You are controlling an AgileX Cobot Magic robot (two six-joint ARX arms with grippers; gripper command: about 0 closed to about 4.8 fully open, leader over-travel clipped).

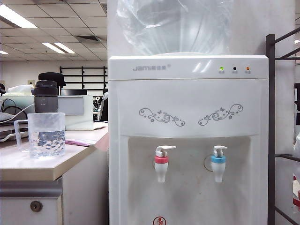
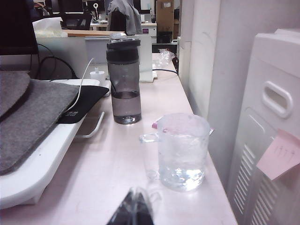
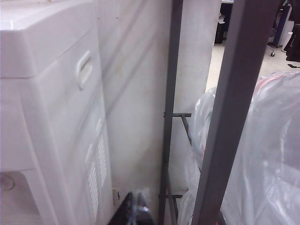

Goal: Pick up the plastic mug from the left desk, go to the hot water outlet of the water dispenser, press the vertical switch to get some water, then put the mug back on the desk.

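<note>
The clear plastic mug (image 1: 46, 134) (image 2: 182, 151) stands upright near the front edge of the beige left desk (image 1: 33, 166) (image 2: 112, 178), handle to its left, a little water in its dimpled lower half. The white water dispenser (image 1: 187, 103) (image 2: 272, 140) (image 3: 42, 93) stands right of the desk. Its hot water outlet (image 1: 161, 166) has a red collar, with the white vertical switch (image 1: 165, 150) on top. My left gripper (image 2: 135, 192) is shut and empty, short of the mug above the desk. My right gripper (image 3: 132, 195) is shut and empty beside the dispenser's side wall. Neither gripper shows in the exterior view.
A smoky-grey bottle with a black lid (image 1: 46, 96) (image 2: 124, 79) stands behind the mug. A blue-collared tap (image 1: 218, 164) sits right of the red one. A grey felt pad on a white stand (image 2: 33, 117) lies beside the mug. A dark metal rack (image 1: 271, 131) (image 3: 229, 112) with plastic bags (image 3: 262, 154) stands beyond the dispenser.
</note>
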